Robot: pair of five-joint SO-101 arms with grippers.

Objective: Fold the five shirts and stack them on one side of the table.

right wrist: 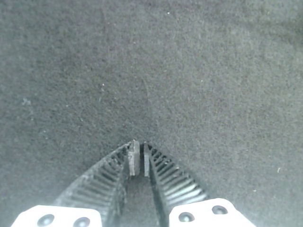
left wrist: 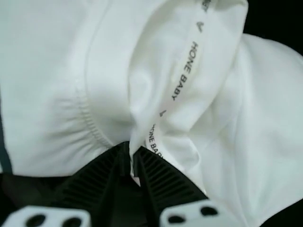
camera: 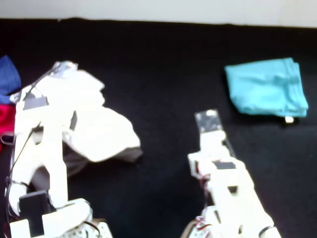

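The white shirt (left wrist: pixel 57 85) is soft matt cloth (seams stitched); the jaws are ribbed plastic; the bench (right wrist: pixel 142 56) looks rough, felt-like.

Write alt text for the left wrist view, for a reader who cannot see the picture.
The left gripper is shut on a fold of a white shirt, its black ribbed fingers pinching the cloth beside a printed tape sewn inside the shirt. The black table shows behind the crumpled shirt at one corner.

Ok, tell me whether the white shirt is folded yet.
Not folded: the white shirt is loosely bunched, an edge pinched in the left jaws.
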